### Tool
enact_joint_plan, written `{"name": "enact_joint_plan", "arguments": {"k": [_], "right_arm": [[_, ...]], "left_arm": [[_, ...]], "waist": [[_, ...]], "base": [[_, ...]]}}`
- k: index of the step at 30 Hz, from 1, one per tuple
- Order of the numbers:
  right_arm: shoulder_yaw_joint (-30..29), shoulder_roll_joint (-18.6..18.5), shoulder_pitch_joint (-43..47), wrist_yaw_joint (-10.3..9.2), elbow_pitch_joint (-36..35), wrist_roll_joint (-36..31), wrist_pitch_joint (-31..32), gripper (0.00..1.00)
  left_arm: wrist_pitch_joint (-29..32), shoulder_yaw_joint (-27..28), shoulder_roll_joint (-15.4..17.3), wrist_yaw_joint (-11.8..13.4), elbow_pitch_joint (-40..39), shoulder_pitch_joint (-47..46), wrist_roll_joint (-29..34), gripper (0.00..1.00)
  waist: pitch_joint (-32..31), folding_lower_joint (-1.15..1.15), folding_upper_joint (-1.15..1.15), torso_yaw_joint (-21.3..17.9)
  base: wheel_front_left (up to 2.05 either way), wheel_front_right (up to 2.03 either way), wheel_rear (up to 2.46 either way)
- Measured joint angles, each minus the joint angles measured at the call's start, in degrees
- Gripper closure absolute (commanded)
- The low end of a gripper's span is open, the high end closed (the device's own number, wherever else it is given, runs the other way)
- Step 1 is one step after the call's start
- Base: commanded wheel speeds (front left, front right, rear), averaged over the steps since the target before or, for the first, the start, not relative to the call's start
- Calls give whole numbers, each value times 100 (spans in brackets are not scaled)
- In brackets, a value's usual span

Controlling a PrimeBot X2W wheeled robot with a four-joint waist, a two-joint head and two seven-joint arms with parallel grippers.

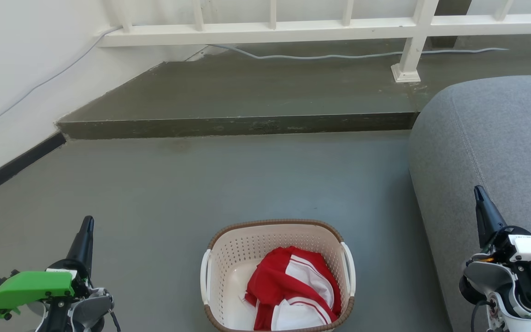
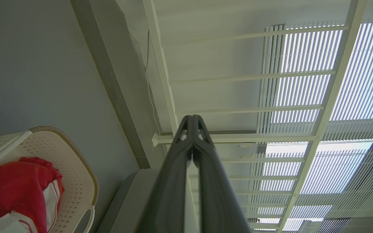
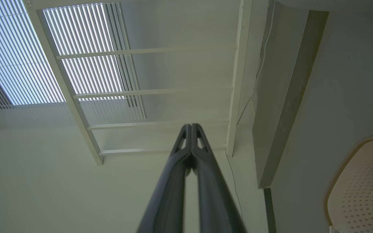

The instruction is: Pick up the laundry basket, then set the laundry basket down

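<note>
The laundry basket (image 1: pixel 228 258), cream-white and perforated with a brown rim and white side handles, stands on the grey floor at the bottom centre of the head view. A red and white garment (image 1: pixel 293 286) lies inside it. My left gripper (image 1: pixel 86 222) is shut and empty at the lower left, well clear of the basket. My right gripper (image 1: pixel 478 191) is shut and empty at the lower right, in front of the sofa. In the left wrist view the basket (image 2: pixel 73 168) sits at the lower left beside the shut gripper (image 2: pixel 192 118). The right wrist view has the basket (image 3: pixel 358 194) at its lower right and the shut gripper (image 3: pixel 191 125).
A grey sofa (image 1: pixel 500 152) fills the right side, close to the basket. A raised concrete step (image 1: pixel 238 124) crosses the floor ahead, with a white railing (image 1: pixel 270 30) and a cable (image 1: pixel 339 56) behind it. A white wall (image 1: pixel 12 78) with a dark skirting runs along the left.
</note>
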Motion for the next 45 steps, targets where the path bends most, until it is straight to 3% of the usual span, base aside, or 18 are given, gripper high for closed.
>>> {"name": "enact_joint_plan", "arguments": {"k": [45], "right_arm": [[1, 1, 0, 0, -13, 1, 0, 100]], "left_arm": [[1, 8, -2, 0, -9, 0, 0, 100]], "waist": [[1, 0, 0, 0]], "base": [[0, 0, 0]]}}
